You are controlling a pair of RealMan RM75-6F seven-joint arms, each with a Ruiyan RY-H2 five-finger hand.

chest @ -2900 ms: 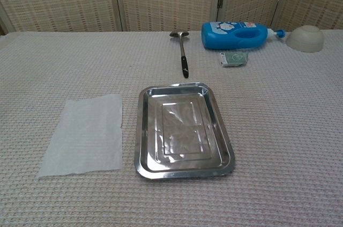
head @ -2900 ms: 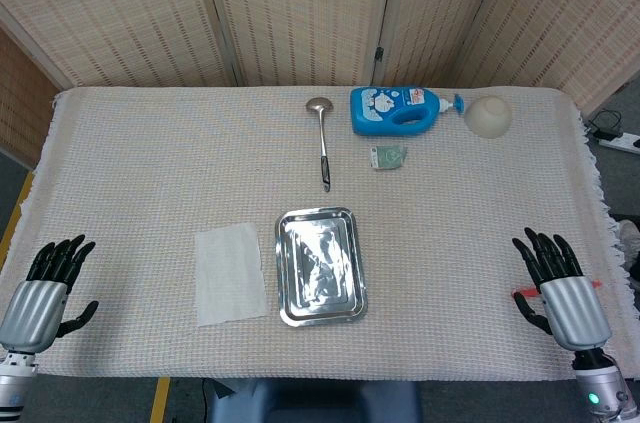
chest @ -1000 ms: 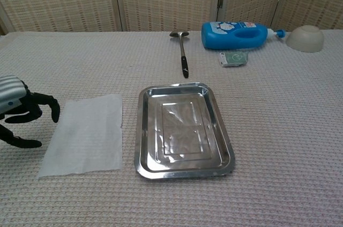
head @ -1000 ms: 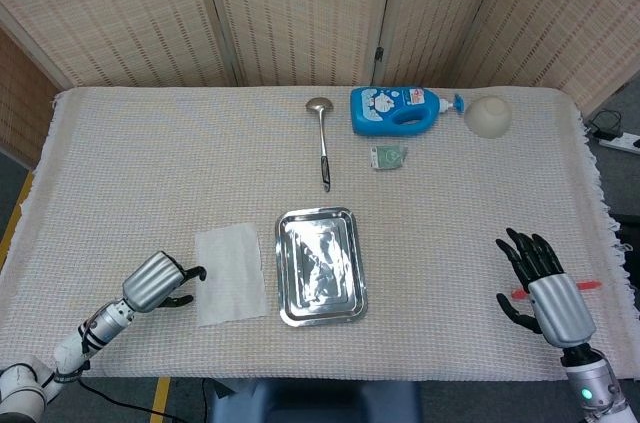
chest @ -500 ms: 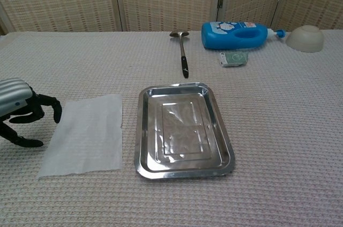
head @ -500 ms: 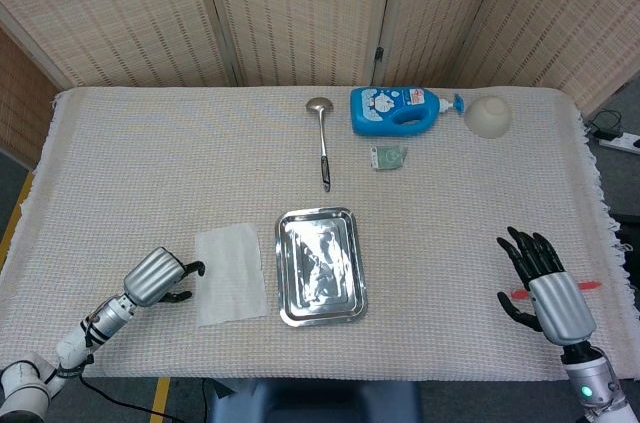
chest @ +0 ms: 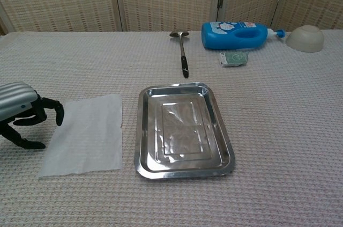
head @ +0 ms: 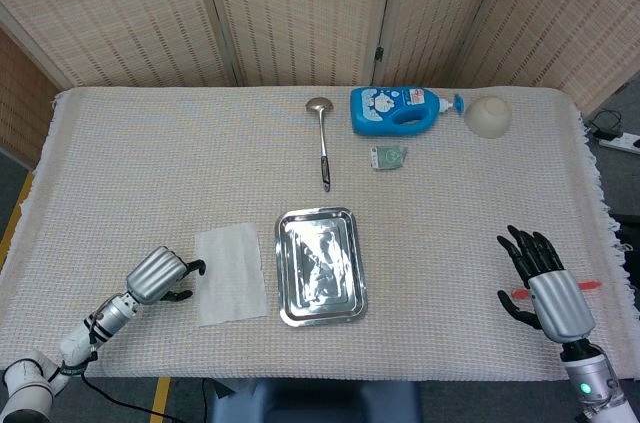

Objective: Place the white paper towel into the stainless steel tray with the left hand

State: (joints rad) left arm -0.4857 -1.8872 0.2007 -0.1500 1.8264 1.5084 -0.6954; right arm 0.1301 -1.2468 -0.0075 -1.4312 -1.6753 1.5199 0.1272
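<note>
Lying flat at lower left, white paper towel (chest: 84, 133) is unheld, just left of stainless steel tray (chest: 144, 130) | left hand (chest: 21, 114) fingers curled, empty, at towel's left edge | right hand (head: 545, 283) spread, empty | risk: thin sheet slips or crumples, fingers snag cloth.

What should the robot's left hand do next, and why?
Probably slide a little toward the white paper towel and pinch its near edge. The left hand sits just beside it, holding nothing, and the towel lies flat on the cloth next to the stainless steel tray.
</note>
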